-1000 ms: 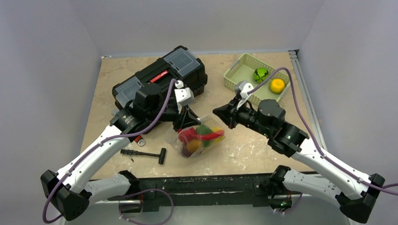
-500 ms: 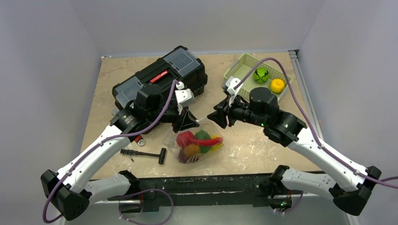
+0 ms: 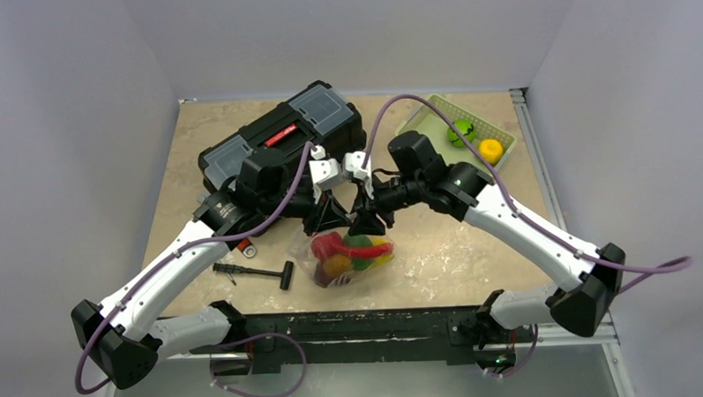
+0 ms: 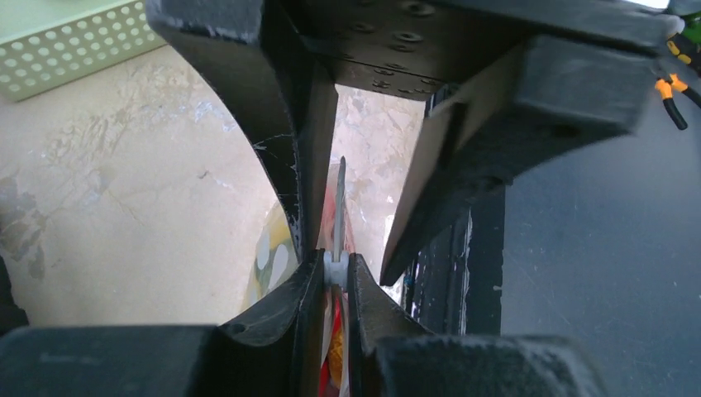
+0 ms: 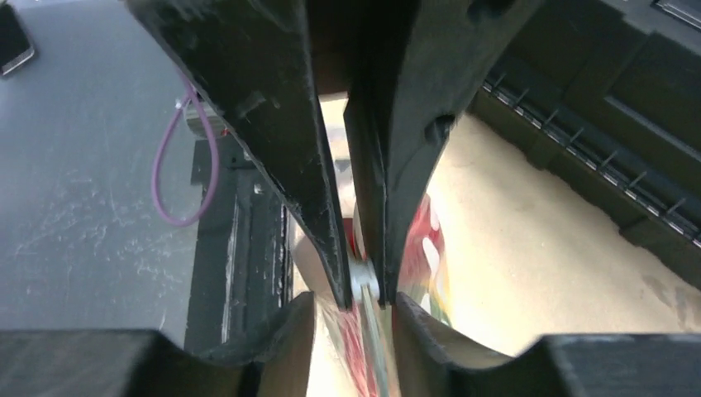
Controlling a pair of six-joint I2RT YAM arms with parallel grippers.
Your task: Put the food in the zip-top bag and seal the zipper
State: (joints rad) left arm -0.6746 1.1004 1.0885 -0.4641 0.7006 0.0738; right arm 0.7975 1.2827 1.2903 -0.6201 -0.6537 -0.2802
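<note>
Moved in the last second: right gripper (image 3: 366,219), swung over from near the green basket (image 3: 421,122) to the mouth of the bag (image 3: 350,259); it now stands nose to nose with the left gripper (image 3: 329,220). Its fingers, pressed together before, now stand apart.

Bag: clear crinkly plastic with white dots, bulging. It rests on the tan marbled table (image 3: 447,257) at the middle, just in front of the black toolbox (image 3: 284,139), with its mouth held up between the two grippers.

Zipper (image 4: 340,207): thin whitish strip along the mouth edge, seen edge-on from the left wrist and standing upright.

Toy food (image 3: 357,249): glossy pieces inside the bag, in red, green, yellow and orange, packed touching one another.

Left gripper: fingers pinching the zipper at one point, with red and yellow showing through the plastic just below the grip.

Right gripper: fingers spread to either side of the bag's top edge, beside the left gripper's pinch. Whether they touch the plastic cannot be told.

Basket: back right, holding a green piece (image 3: 459,132) and a yellow-orange piece (image 3: 490,149), near each other.

Black-handled tool (image 3: 258,272): lies flat on the table, left of the bag and apart from it.
</note>
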